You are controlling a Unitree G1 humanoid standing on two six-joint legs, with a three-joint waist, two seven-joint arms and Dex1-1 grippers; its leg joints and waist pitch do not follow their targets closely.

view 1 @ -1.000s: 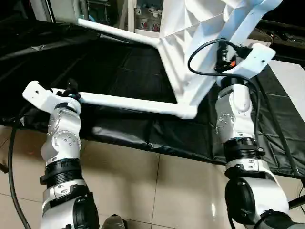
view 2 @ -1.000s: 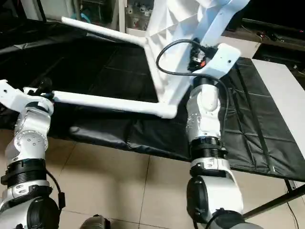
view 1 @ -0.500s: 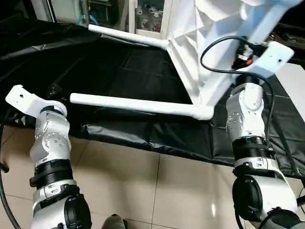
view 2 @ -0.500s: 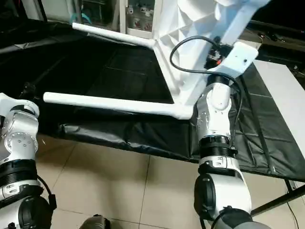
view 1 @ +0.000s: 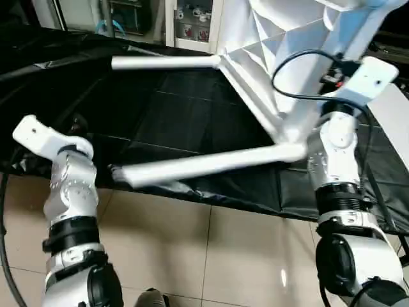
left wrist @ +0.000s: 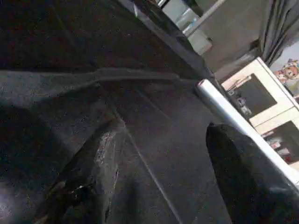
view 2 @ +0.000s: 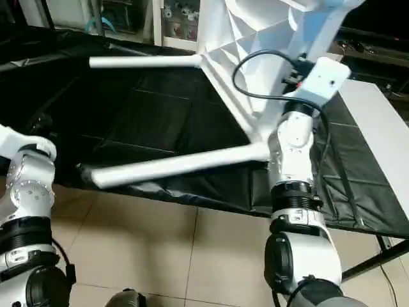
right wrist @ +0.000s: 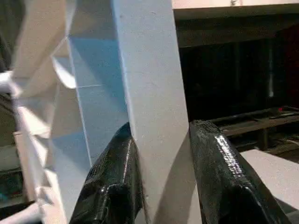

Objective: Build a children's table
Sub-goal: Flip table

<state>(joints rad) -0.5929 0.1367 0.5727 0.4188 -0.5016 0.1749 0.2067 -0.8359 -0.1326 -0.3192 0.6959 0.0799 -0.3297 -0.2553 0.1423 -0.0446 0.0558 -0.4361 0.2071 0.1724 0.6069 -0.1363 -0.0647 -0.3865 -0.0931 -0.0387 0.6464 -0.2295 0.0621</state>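
The children's table's white tabletop [view 1: 268, 38] stands tipped up on edge over the black mat, ribbed underside toward me. A far leg [view 1: 163, 62] juts out level to the left. The near leg [view 1: 204, 164] slopes down to the mat's front edge. My right gripper [right wrist: 161, 128] is raised at the upper right, shut on the tabletop's rim [view 1: 358, 29], with one black finger [right wrist: 117, 182] on each side of it. Lower left, near the mat's edge, my left gripper [left wrist: 166, 128] is open, holds nothing, and is apart from the near leg's free end.
The black quilted mat [view 1: 179, 102] covers the work table, and its front edge hangs over the tiled floor [view 1: 211, 256]. A flat white board [view 2: 377, 121] lies at the right. Shelves with small items [view 1: 192, 19] stand behind.
The table has swung: the near leg's free end dropped toward the mat's front edge. My left gripper came off that end and drew back to the left. The right fingers have narrowed on the tabletop's rim.
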